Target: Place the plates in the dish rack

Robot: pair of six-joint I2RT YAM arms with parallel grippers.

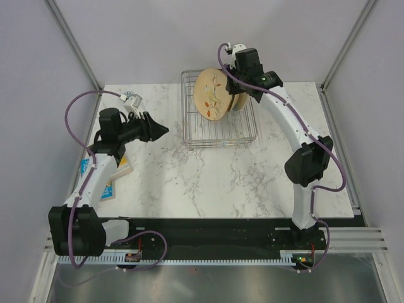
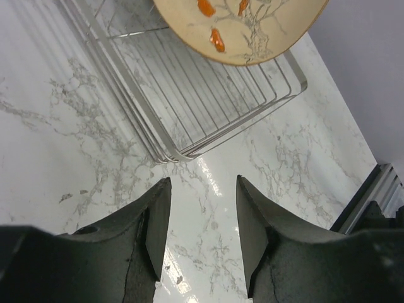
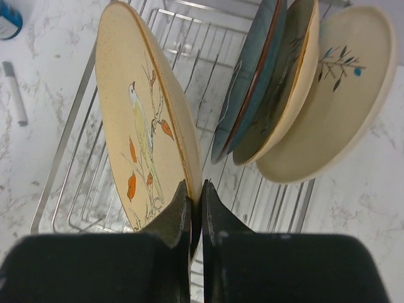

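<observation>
At the far left, near the tabletop's [image 1: 208, 183] near edge, a flat blue thing [image 1: 84, 166] lies partly hidden under the left arm. A small white stick [image 3: 14, 91] lies on the marble, apart from the rack. The left gripper [image 2: 202, 183] hangs over the marble and points right toward the left side of the dish rack [image 1: 221, 144], well apart from it. Its jaws stand partly open with nothing between them.

The dish rack sits toward the far middle of the tabletop. In its left part stands the bird plate [image 3: 136, 113], tan with a bird and orange leaves, on edge and tilted. The right gripper [image 3: 196, 189] reaches in from the far right and is closed tight on this plate's rim, one finger on each face. Whether the plate's lower edge rests on the wires cannot be told.

A gap of bare wire and tines separates it from three more plates leaning together in the right part of the rack. These are a blue-grey plate [image 3: 252, 76], then a cream plate [image 3: 287, 88] close against it, then a sprig plate [image 3: 334, 95], cream with a dark leaf sprig, furthest right.
</observation>
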